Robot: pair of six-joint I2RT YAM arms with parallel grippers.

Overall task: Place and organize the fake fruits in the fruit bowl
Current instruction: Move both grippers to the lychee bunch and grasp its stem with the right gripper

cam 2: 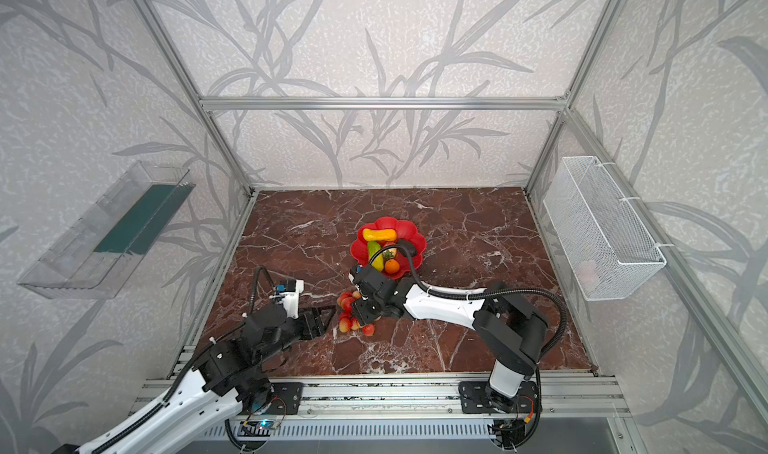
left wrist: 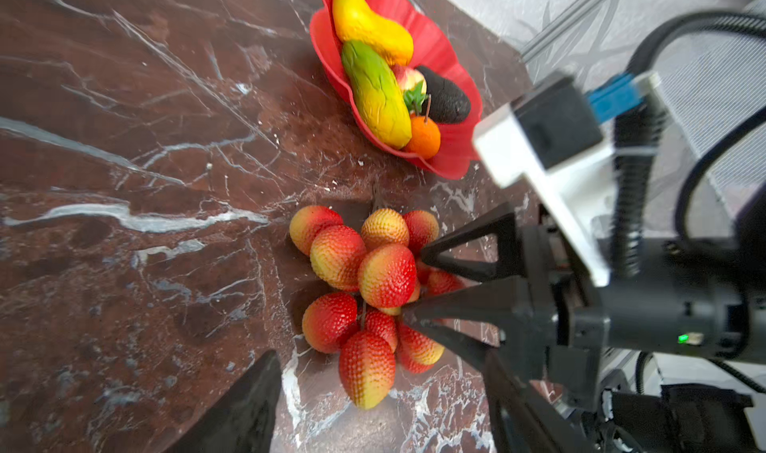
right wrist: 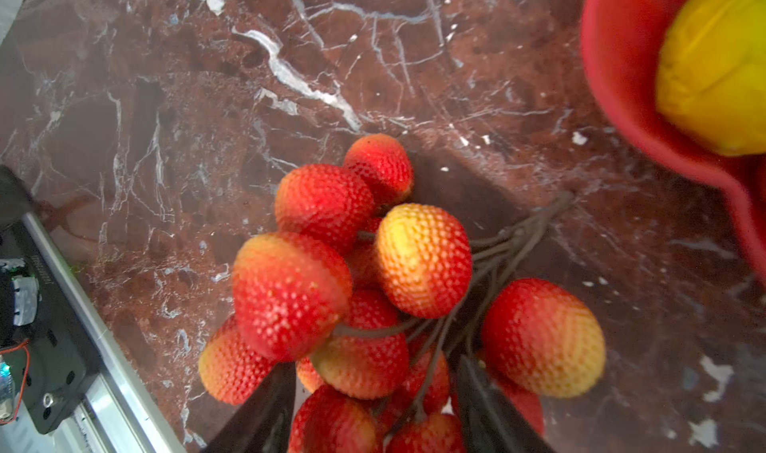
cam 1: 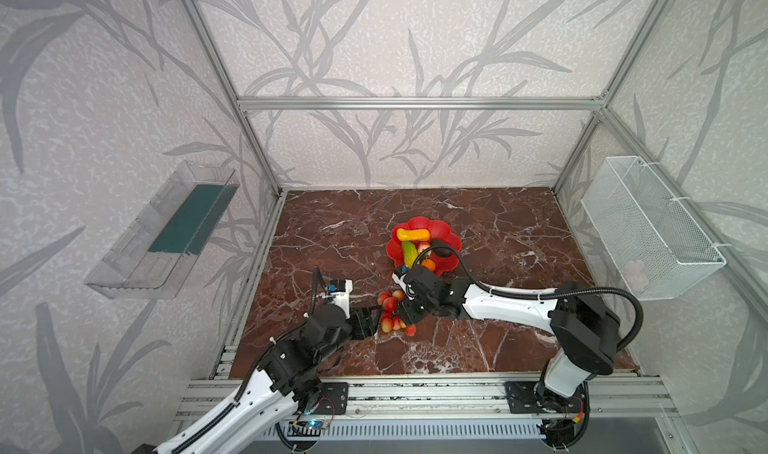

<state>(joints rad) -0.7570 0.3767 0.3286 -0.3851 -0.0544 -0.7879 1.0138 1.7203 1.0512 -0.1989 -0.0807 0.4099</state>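
The bunch of bumpy red and yellow plastic lychees (left wrist: 386, 275) lies on the red-brown marble table (cam 1: 332, 232), not in the bowl. It is near the front of the shiny red flower-shaped fruit bowl (cam 1: 445, 232), with a bit of bare table between them. The bunch sits between the two arms.

The right gripper (cam 1: 401, 314) is at the bunch. Its black fingers (left wrist: 476, 301) stand apart, one on each side of some lychees and their thin brown stems. The right wrist view is very close and a bit blurry, so I cannot tell if the fingers squeeze the lychees or only sit next to them.

The left gripper (cam 1: 373, 320) is on the other side of the bunch, low over the table. Its fingers (left wrist: 248, 409) are spread wide. One lychee at the end of the bunch lies between them, but bare table shows beside it. This gripper holds nothing.

Five fruits are in the bowl. The long yellow-orange fruit (cam 1: 412, 234) lies at the back. The long green-yellow fruit (cam 1: 408, 253) lies just in front of it. The round red and yellow fruit and the dark avocado (left wrist: 445, 96) are beside that. The small orange (left wrist: 422, 137) is at the front rim.

A clear plastic tray (cam 1: 166, 232) hangs on the left wall. A white wire basket (cam 1: 648, 227) hangs on the right wall.
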